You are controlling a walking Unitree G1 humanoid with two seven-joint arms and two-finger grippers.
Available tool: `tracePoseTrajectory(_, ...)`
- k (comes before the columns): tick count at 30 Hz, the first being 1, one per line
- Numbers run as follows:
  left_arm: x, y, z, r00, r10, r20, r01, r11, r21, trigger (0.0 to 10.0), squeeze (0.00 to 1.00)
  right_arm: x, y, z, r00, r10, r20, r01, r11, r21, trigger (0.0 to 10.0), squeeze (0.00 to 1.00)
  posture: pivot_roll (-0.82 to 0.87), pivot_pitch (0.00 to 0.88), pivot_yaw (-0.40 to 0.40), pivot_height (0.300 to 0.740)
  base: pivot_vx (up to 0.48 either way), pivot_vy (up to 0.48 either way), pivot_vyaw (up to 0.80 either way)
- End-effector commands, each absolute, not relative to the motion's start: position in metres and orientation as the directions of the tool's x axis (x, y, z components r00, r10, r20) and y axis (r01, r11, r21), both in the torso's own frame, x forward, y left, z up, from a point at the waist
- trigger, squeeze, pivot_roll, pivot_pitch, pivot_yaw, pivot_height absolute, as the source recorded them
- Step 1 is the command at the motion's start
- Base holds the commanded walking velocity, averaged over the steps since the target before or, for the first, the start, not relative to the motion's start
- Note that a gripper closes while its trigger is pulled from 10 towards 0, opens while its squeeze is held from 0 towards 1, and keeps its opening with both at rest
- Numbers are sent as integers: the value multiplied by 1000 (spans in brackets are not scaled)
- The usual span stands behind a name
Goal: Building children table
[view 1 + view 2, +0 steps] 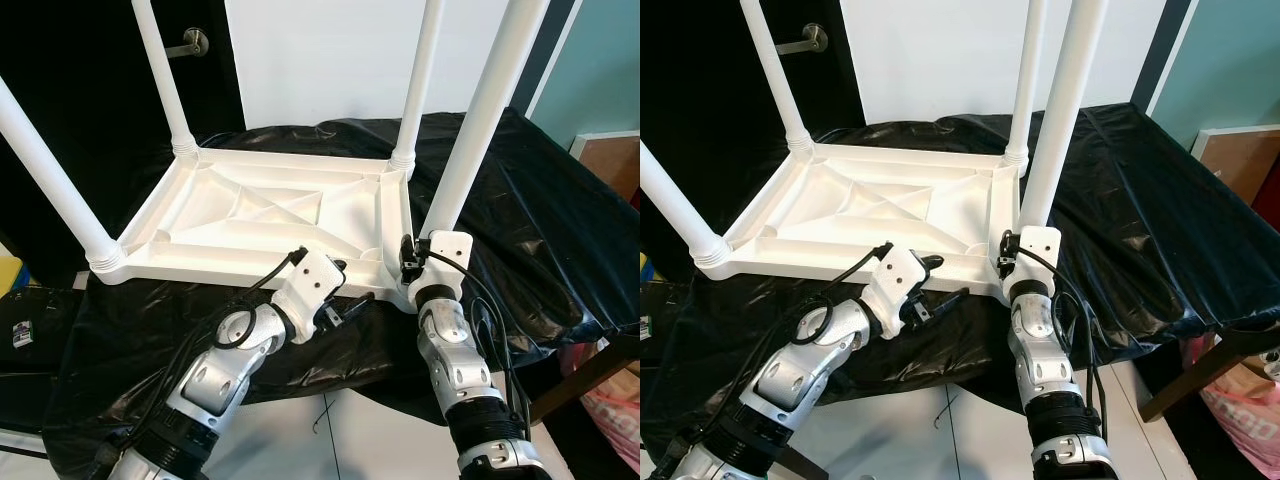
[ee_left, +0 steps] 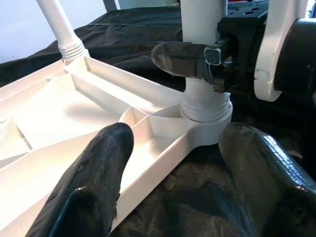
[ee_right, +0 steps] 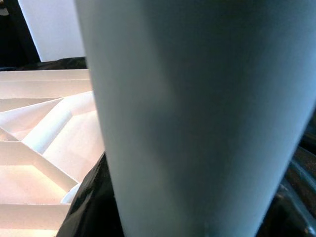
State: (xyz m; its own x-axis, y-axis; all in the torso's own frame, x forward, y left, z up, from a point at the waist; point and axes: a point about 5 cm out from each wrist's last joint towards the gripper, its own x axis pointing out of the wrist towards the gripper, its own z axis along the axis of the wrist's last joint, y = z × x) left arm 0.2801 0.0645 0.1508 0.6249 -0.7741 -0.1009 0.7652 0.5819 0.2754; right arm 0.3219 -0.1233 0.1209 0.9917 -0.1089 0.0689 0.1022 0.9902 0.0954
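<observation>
The white tabletop [image 1: 270, 215] lies upside down on a black sheet [image 1: 520, 200], ribs up, with four white legs standing from its corners, their tops cut off by the frame edge. At the near right corner the right gripper [image 1: 412, 262] pinches the near right leg [image 1: 470, 150] just above its socket; the far finger is hidden behind the leg. The left wrist view catches one black finger [image 2: 190, 59] pressed on that leg. The right wrist view is mostly blurred leg [image 3: 197, 118], too close to read. The left gripper [image 2: 177, 168] hovers spread at the tabletop's near edge, beside that corner, touching nothing visible. Behind the tabletop, a dark door with a handle [image 1: 190, 43].
</observation>
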Motion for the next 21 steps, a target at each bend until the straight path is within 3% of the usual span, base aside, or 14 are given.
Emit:
tracePoseTrajectory(1, 286, 72, 149, 649, -751, -123, 747, 599, 289, 10000, 0, 317, -125, 102, 991, -129, -23, 131, 985, 113, 10000, 0, 48, 0, -13, 740, 0, 0, 0)
tracePoseTrajectory(4, 289, 75, 150, 661, -740, -125, 737, 608, 297, 10000, 0, 316, -123, 104, 993, -119, -13, 120, 988, 97, 10000, 0, 46, 0, -11, 740, 0, 0, 0)
tracePoseTrajectory(5, 290, 77, 150, 664, -737, -126, 734, 609, 301, 10000, 0, 316, -123, 105, 994, -110, -2, 109, 989, 96, 10000, 1000, 46, 0, -11, 740, 0, 0, 0)
tracePoseTrajectory(13, 300, 86, 150, 687, -711, -149, 710, 615, 342, 10000, 0, 309, -133, 111, 995, -85, 61, 80, 993, 89, 10000, 1000, 35, 0, -10, 740, 0, 0, 0)
tracePoseTrajectory(14, 302, 87, 150, 689, -708, -156, 708, 612, 351, 10000, 0, 308, -135, 112, 995, -78, 68, 73, 994, 86, 10000, 0, 35, 0, -10, 740, 0, 0, 0)
tracePoseTrajectory(21, 311, 92, 149, 703, -687, -185, 691, 598, 406, 10000, 0, 298, -143, 113, 995, 6, 103, -12, 998, 56, 10000, 0, 26, 0, -7, 740, 0, 0, 0)
